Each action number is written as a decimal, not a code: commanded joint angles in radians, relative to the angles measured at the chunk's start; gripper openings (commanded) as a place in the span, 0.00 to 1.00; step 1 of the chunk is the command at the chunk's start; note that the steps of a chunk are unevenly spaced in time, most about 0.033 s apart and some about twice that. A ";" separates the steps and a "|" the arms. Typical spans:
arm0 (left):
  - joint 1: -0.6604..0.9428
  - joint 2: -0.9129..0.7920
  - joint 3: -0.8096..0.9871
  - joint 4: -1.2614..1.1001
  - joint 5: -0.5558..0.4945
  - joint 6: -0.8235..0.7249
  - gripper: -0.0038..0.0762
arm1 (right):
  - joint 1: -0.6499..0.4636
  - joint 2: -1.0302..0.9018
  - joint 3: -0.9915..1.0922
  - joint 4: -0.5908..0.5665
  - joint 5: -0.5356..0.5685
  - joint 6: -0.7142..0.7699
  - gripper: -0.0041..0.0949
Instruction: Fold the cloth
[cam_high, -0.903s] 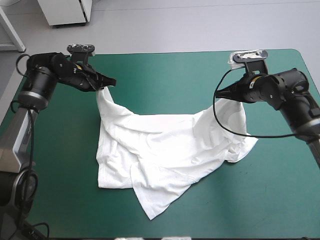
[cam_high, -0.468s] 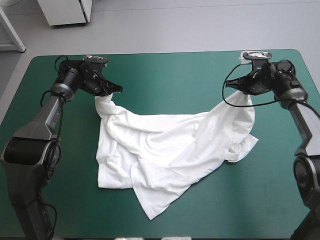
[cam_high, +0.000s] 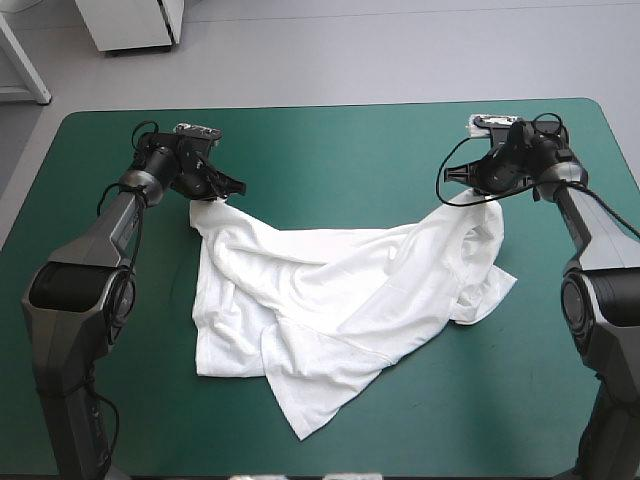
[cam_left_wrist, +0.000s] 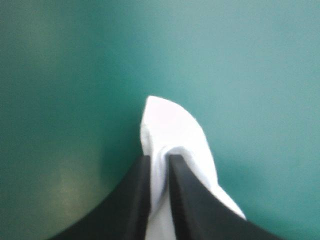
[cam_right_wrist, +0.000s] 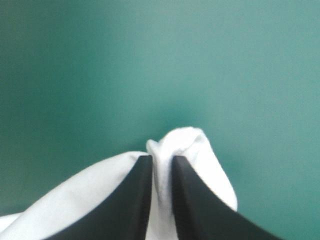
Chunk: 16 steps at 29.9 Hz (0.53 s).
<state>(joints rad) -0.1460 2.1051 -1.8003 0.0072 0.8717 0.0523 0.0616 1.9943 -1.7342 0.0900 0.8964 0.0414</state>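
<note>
The white T-shirt (cam_high: 330, 300) lies rumpled across the middle of the teal-green table, with two far corners drawn up toward the back. My left gripper (cam_high: 222, 190) is starting to open at the T-shirt's back-left corner, low over the cover. In the left wrist view a tongue of white T-shirt (cam_left_wrist: 172, 130) pokes out past the gripper (cam_left_wrist: 160, 159). My right gripper (cam_high: 462, 178) is starting to open at the back-right corner. Its own view shows a bunched fold of T-shirt (cam_right_wrist: 182, 142) between the right gripper's (cam_right_wrist: 161, 159) fingers. A pointed flap reaches toward the table's front edge.
Bare teal-green cover (cam_high: 340, 160) stretches behind the T-shirt and along both sides. A white cabinet base (cam_high: 130, 25) stands on the floor beyond the far left corner.
Both grippers have carried their corners toward the far edge and lower to the table. The hanging fabric at each corner has slackened and settled.
</note>
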 joint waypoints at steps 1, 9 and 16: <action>-0.006 -0.065 -0.043 -0.007 0.015 -0.014 0.41 | -0.011 -0.060 -0.059 0.033 0.029 -0.025 0.43; -0.006 -0.122 -0.125 -0.038 0.090 -0.015 0.65 | -0.011 -0.061 -0.214 0.060 0.177 -0.015 0.59; -0.006 -0.180 -0.142 0.012 0.194 -0.009 0.64 | -0.011 -0.083 -0.263 0.037 0.317 -0.023 0.58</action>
<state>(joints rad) -0.1460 2.0098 -1.9119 -0.0086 1.0345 0.0460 0.0616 1.9873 -1.9603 0.1306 1.1851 0.0293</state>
